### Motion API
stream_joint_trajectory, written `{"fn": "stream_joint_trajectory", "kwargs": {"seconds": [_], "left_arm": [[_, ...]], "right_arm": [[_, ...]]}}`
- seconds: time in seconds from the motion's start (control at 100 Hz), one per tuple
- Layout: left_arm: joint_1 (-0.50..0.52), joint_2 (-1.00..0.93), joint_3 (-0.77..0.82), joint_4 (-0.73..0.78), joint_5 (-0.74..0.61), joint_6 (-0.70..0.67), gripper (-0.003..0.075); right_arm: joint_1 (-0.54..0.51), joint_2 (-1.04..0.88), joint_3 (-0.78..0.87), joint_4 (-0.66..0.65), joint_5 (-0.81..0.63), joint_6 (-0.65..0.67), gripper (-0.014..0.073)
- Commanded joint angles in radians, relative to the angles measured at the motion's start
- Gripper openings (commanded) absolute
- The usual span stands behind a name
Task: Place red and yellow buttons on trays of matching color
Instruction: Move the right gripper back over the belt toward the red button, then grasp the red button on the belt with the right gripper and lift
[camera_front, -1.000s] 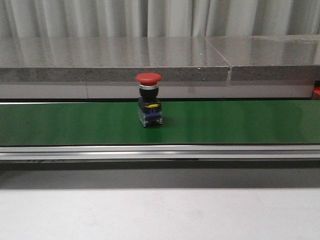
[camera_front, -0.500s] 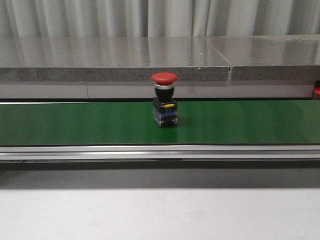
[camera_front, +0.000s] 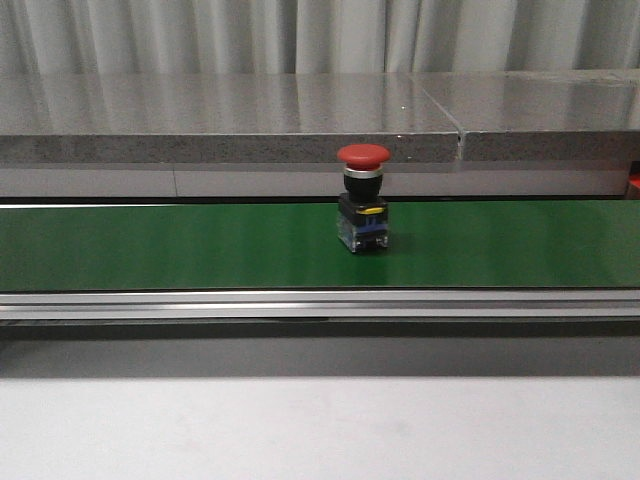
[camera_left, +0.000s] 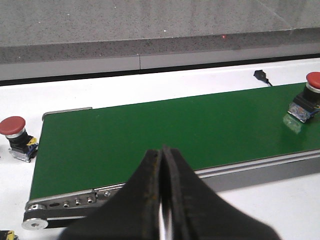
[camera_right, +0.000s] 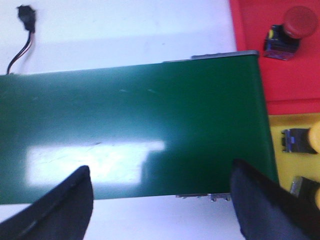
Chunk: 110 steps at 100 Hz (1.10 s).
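The left gripper (camera_left: 161, 200), its fingers pressed together, hangs over the near end of the green conveyor belt (camera_left: 165, 127), holding nothing. The right gripper (camera_right: 160, 200) moves with fingers spread wide above the belt's far end, beside the red tray (camera_right: 260, 85) and yellow tray (camera_right: 290, 125). A red push button (camera_front: 362, 197) stands upright on the belt, past its middle. The step in hand appears to be the right gripper's move toward the button for pickup; the next move likely calls for the right fingers to drop around the button and carry it to the red tray, where another red button (camera_right: 290, 31) already lies.
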Motion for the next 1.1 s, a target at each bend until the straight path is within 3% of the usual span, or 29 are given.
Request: {"fn": "stream_joint_trajectory", "kwargs": {"seconds": [0.0, 0.45, 0.64, 1.09], "left_arm": [[-0.009, 0.009, -0.028, -0.021, -0.070, -0.003, -0.0021], [-0.009, 0.009, -0.028, -0.021, -0.070, -0.003, -0.0021], [-0.009, 0.009, -0.028, -0.021, -0.070, -0.003, -0.0021], [-0.009, 0.009, -0.028, -0.021, -0.070, -0.003, -0.0021]], "right_arm": [[0.059, 0.019, -0.081, -0.014, 0.025, -0.045, 0.0561], [0.320, 0.241, -0.240, 0.116, 0.152, -0.195, 0.0564], [0.331, 0.346, -0.316, 0.238, 0.186, -0.285, 0.0562], [0.331, 0.512, -0.421, 0.250, 0.099, -0.340, 0.0542]]}}
